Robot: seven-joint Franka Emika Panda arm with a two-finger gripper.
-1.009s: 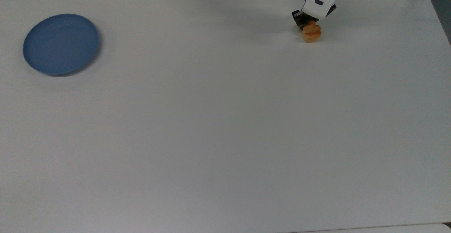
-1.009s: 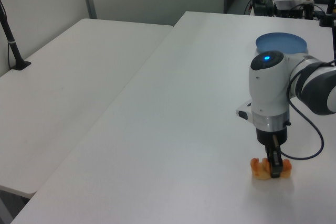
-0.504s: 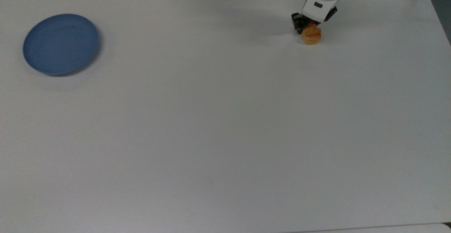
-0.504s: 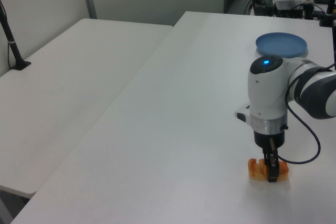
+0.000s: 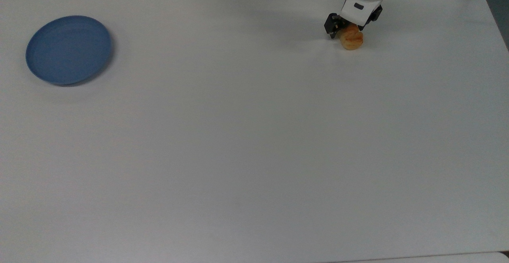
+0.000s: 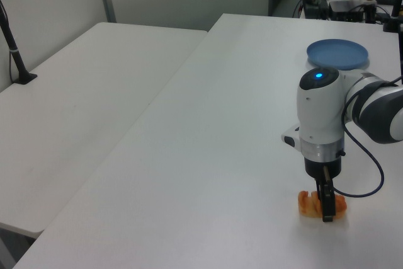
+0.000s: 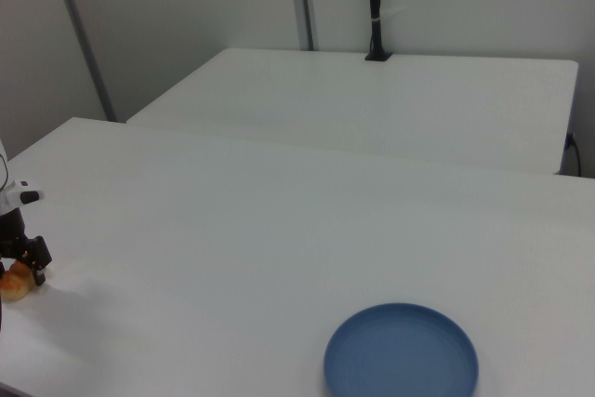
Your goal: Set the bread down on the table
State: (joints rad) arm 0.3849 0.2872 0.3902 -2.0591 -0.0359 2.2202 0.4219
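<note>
top view has the bread (image 5: 351, 41) lying on the table (image 5: 246, 135), far from the blue plate (image 5: 68, 49), with the gripper (image 5: 344, 26) low over it, fingers spread wide, apparently to leave it resting there.

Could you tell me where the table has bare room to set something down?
Nearly all of the table is bare between the blue plate and the bread. The one crowded spot is around the bread, where the pincer stands over it.
</note>
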